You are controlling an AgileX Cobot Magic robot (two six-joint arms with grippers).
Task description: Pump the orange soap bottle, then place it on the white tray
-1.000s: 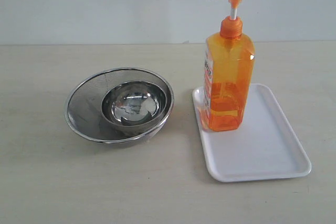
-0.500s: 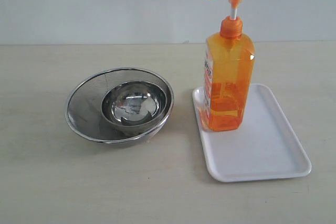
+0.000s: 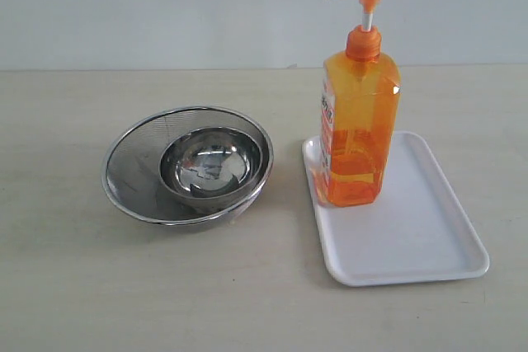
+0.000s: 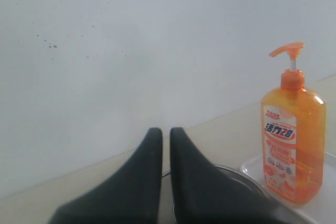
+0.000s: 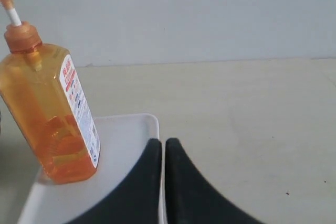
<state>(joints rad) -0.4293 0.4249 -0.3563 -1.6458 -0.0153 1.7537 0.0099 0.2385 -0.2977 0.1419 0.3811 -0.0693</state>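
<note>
- Soap bottle (image 3: 359, 133), tall translucent orange plastic, stands upright on flat glossy white rectangular tray (image 3: 421, 237), near its far left corner.
- Left tool (image 4: 165, 135) and right tool (image 5: 163, 144) both pinched closed, empty.

Plain pale wall (image 3: 165, 6) with a few dark specks behind a matte beige tabletop (image 3: 66, 286) in soft even light.

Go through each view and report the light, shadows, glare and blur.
Exterior view: soft even light, faint shadows; reflections in the inner steel bowl. Left wrist view: left gripper dark and soft-edged, label on the orange soap bottle crisp. Right wrist view: right gripper dark, featureless; the bottle's pump head is cropped.
</note>
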